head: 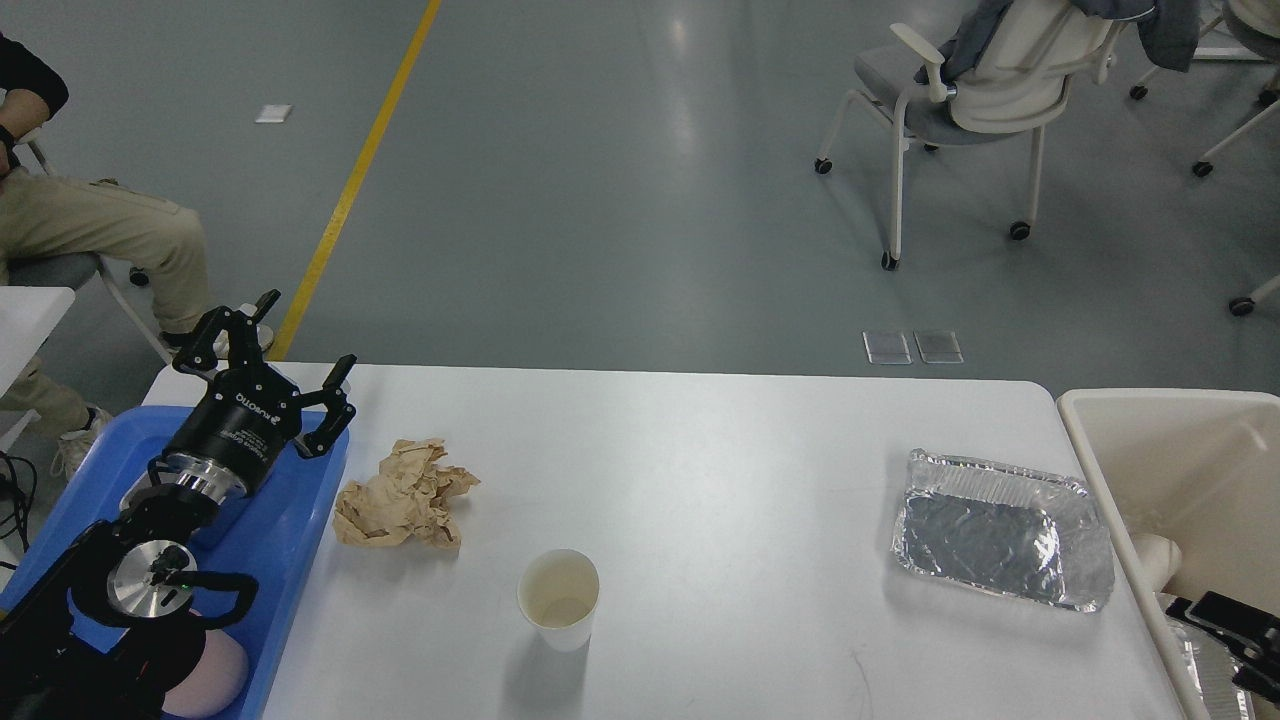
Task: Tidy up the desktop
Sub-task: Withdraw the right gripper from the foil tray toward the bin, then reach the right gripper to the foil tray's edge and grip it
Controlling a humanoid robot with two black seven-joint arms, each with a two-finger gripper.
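Observation:
The white desktop (700,440) holds a crumpled brown paper (405,495) at the left, a white paper cup (558,598) standing upright near the front middle, and an empty foil tray (1005,530) at the right. My left gripper (308,330) is open and empty, raised above the far end of the blue tray (300,510), to the left of and apart from the paper. My right gripper (1228,622) shows only as a dark part at the lower right edge, over the cream bin (1180,450); its fingers cannot be told apart.
The blue tray holds a pink object (212,688) at its near end and a metal tray mostly hidden by my left arm. A piece of foil (1195,655) lies in the bin. A seated person (90,220) and a wheeled chair (985,90) are beyond the table.

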